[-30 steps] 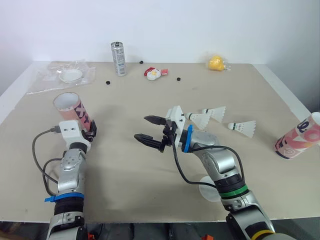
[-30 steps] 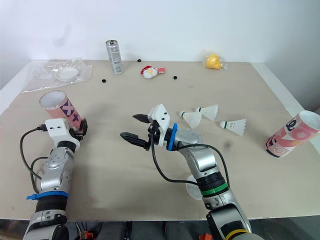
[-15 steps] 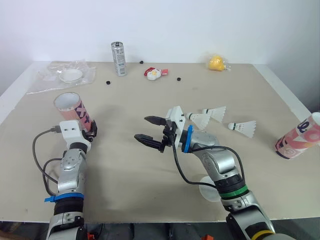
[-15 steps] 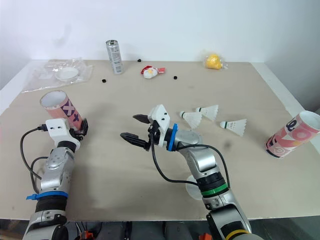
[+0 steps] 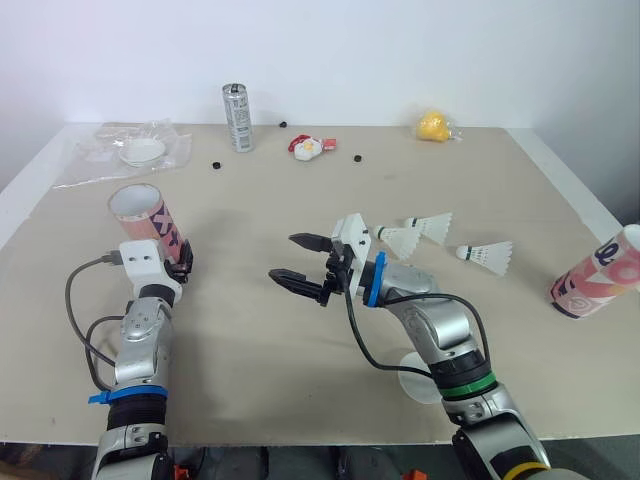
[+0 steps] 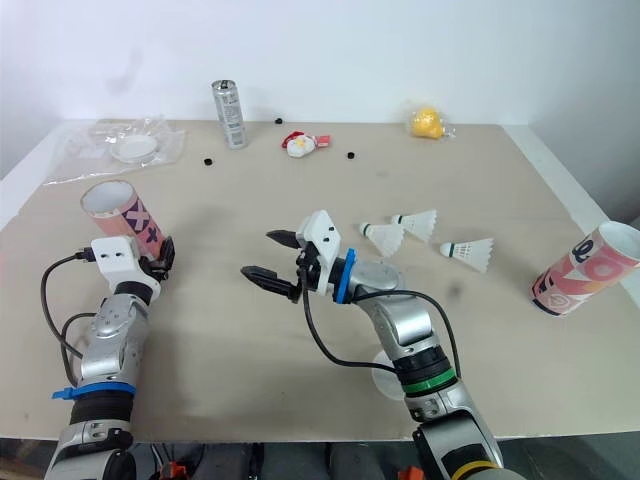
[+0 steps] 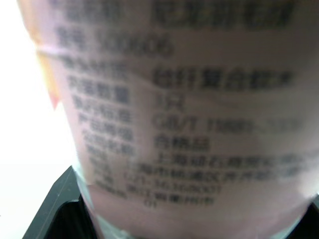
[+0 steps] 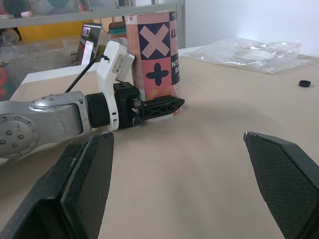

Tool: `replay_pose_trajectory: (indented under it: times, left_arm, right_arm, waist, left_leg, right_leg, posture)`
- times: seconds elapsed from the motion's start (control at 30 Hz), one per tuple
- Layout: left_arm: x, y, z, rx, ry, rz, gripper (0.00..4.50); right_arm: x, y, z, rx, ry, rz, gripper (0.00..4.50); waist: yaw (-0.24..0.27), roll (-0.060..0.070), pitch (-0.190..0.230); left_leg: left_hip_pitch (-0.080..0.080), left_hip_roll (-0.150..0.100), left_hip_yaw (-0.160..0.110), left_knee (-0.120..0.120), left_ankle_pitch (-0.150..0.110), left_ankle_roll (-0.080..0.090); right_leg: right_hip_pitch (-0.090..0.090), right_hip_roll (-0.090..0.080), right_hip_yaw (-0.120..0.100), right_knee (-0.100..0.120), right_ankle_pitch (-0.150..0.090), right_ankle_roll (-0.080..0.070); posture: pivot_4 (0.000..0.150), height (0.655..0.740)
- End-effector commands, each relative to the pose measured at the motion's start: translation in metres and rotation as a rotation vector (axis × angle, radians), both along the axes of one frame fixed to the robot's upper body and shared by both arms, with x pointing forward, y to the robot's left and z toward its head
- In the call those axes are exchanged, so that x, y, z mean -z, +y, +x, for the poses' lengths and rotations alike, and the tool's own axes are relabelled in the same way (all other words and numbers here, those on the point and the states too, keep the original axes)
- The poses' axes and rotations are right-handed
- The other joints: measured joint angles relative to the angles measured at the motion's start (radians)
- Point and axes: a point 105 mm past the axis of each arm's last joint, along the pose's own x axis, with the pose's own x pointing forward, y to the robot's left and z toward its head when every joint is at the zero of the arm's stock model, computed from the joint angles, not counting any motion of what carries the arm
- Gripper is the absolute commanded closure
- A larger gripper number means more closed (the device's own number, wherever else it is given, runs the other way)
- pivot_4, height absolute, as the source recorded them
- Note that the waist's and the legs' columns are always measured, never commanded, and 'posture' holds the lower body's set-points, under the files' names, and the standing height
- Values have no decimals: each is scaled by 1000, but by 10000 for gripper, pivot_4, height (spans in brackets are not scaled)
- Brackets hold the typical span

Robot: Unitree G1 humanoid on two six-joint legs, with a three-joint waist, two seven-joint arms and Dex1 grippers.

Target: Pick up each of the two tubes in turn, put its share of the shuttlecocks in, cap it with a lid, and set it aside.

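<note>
Looking down at the beige bench point(image 5: 250, 220) right now. My left jaws are clenched around the base of the pink tube point(image 5: 150, 215), the one with the X and plus printed on it. It stands upright with its open end up, near the left edge. My right jaws are spread wide with nothing in them, hanging over the middle of the bench and pointing toward that tube, well apart from it.

The second tube point(image 5: 598, 275) is standing upright right at the right edge, open end up.

A crinkly clear plastic bag point(image 5: 125, 150) sits in the far left corner with something round and white inside, can't tell what. A silver can point(image 5: 237, 117) stands upright by the far edge.

Three shuttlecocks lie on their sides between the middle and the right edge. One point(image 5: 395, 240) is just beside my right wrist, another point(image 5: 428, 226) is just past it, and the third point(image 5: 487, 254) is nearer the second tube.

A see-through lid point(image 5: 418, 372) lies flat near the front edge, partly under my right forearm.

Along the far edge there's also a yellow lump point(image 5: 433, 125), a little red and white toy point(image 5: 305, 147), and a few tiny black caps point(image 5: 215, 166).
</note>
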Motion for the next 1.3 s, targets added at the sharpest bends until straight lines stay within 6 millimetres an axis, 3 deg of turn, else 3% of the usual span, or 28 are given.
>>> replay_pose_trajectory:
  times: [0.03,0.17,0.23,0.3,0.47,0.63,0.77,1.0,1.23,1.3]
  left_arm:
    - [-2,-1,-1,30,13,20,13638]
    - [-32,-19,1,228,6,120,13638]
    - [-51,-44,-6,478,27,272,13638]
    - [-57,-56,-16,664,87,420,13638]
    - [-61,-64,-43,1040,289,679,13638]
    - [-55,-53,-72,1320,543,913,13638]
    - [-55,-45,-81,1418,673,1012,13638]
    - [-45,-40,-83,1451,763,1083,13638]
    - [-32,-31,-89,1434,831,1129,13638]
    - [-30,-30,-91,1436,840,1130,14501]
  right_arm:
    - [-17,-8,-2,37,-46,56,0]
    - [-20,-43,-1,222,-86,80,0]
    - [-18,-65,-6,322,-95,80,0]
    - [-15,-82,-11,395,-103,62,0]
    - [-17,-121,-8,615,-141,63,0]
    - [5,-134,1,768,-101,-33,0]
    - [25,-130,8,815,-53,-89,0]
    - [39,-129,34,910,15,-90,0]
    - [37,-127,53,928,26,-58,0]
    - [34,-128,57,932,29,-44,6081]
  waist:
    - [0,0,0]
    - [3,-1,0]
    - [3,-1,0]
    - [2,-2,1]
    - [-11,-1,1]
    - [-13,-2,2]
    - [-11,-2,2]
    - [-13,-2,3]
    - [-14,-2,3]
    - [-16,-2,3]
  left_leg:
    - [0,0,0,0,0,0]
    - [-2,0,-1,0,0,0]
    - [-3,-1,0,-1,0,0]
    - [-4,-1,-1,-3,0,-1]
    - [-3,0,1,-5,-1,-2]
    - [-3,2,4,-9,-1,-2]
    - [-6,4,5,-10,-1,-2]
    - [-9,4,5,-9,-1,-2]
    - [-8,5,5,-8,-1,-2]
    - [-7,5,6,-8,-1,-2]
  right_leg:
    - [0,0,0,0,0,0]
    - [-1,0,-1,0,0,0]
    - [-2,-1,0,-1,-1,-1]
    - [-3,-1,-1,-1,-2,-3]
    - [-6,-1,-1,0,-4,-6]
    - [-10,0,1,1,-6,-7]
    - [-14,2,2,3,-7,-10]
    - [-17,3,3,3,-7,-9]
    - [-17,4,4,6,-7,-10]
    - [-17,5,5,9,-8,-11]
  posture:
    - [1500,7400]
    - [1500,7400]
    - [1500,7400]
    - [1500,7400]
    - [1500,7400]
    - [1500,7400]
    - [1500,7400]
    - [1500,7400]
    - [1500,7400]
    - [1500,7400]
